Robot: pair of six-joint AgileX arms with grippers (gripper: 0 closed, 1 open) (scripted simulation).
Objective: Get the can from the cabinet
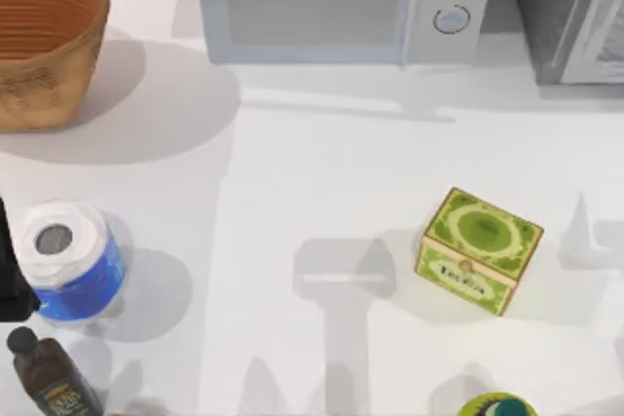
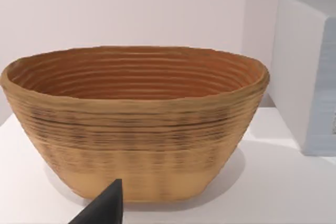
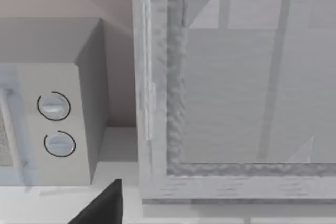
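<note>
Two arms are at the table, and the right end effector (image 3: 105,207) is the one at work: it hangs in front of the cabinet (image 1: 558,17), which stands at the far right corner of the table (image 1: 322,153), just beside the microwave (image 1: 331,7). Whether this end effector is open or closed, I cannot tell. The door (image 3: 236,103) looks shut, so I judge the step in hand is to open it. To do this well, the end effector should come square to the door's edge nearest the microwave, grip there, and pull along the door's swing without touching the microwave. The door faces the front of the table. The can, I judge, is behind it, so I cannot tell its long axis. The left end effector (image 2: 105,209) waits facing the basket (image 2: 136,124); I cannot tell its state either.
</note>
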